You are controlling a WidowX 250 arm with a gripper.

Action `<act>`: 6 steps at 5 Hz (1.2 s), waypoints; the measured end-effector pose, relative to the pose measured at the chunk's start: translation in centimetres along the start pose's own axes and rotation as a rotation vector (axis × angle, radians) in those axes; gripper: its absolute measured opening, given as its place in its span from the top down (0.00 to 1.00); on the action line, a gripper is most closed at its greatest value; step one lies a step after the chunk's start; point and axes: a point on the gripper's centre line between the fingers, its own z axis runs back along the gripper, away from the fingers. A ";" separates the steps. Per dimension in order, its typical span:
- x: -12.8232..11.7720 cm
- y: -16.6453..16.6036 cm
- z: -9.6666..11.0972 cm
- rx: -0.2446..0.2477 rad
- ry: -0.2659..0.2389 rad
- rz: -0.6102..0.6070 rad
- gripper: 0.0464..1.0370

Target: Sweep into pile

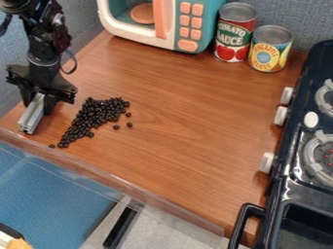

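At the left of the camera view my gripper hangs low over the counter, shut on a grey bar-shaped tool that points down toward the counter's front edge. Just right of the tool, with bare wood between, lie the dark beans. They form a slanted patch, wider at the back and narrowing to the front left. A few single beans lie apart on its right side, and one sits at the front-left tip.
A toy microwave stands at the back, with a tomato sauce can and a pineapple can beside it. The black toy stove lines the right side. A clear strip runs along the wooden counter's front edge.
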 end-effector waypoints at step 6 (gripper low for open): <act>-1.5 -1.6 0.6 -0.145 0.101 0.139 0.65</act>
